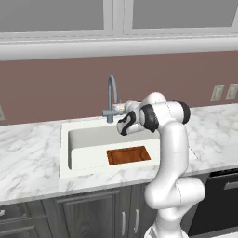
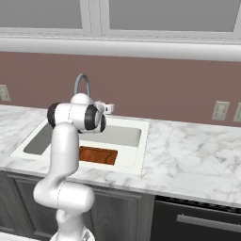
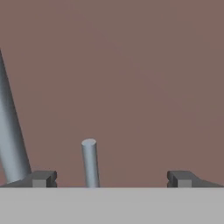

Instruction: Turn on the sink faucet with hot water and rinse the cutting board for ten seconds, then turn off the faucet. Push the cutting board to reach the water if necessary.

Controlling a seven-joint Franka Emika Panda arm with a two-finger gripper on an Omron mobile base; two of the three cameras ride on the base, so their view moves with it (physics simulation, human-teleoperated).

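The grey gooseneck sink faucet (image 1: 111,95) (image 2: 82,84) rises behind the white sink (image 1: 65,153) (image 2: 141,153). My gripper (image 1: 119,108) (image 2: 109,108) is open and level with the faucet's base, just to its right. In the hand view the small lever handle (image 3: 89,162) stands between my open fingertips (image 3: 43,178), nearer the left one, with the faucet's neck (image 3: 9,131) further left. My gripper (image 3: 112,179) holds nothing. The reddish-brown cutting board (image 1: 128,155) (image 2: 97,155) lies flat at the basin's front right. The water is out of view.
White-grey marble counter (image 1: 28,158) (image 2: 188,160) runs both sides of the sink. A brown backsplash (image 1: 56,88) with outlets (image 1: 216,93) (image 2: 219,110) is close behind the faucet. A dark dishwasher front (image 1: 218,204) sits below the counter at right.
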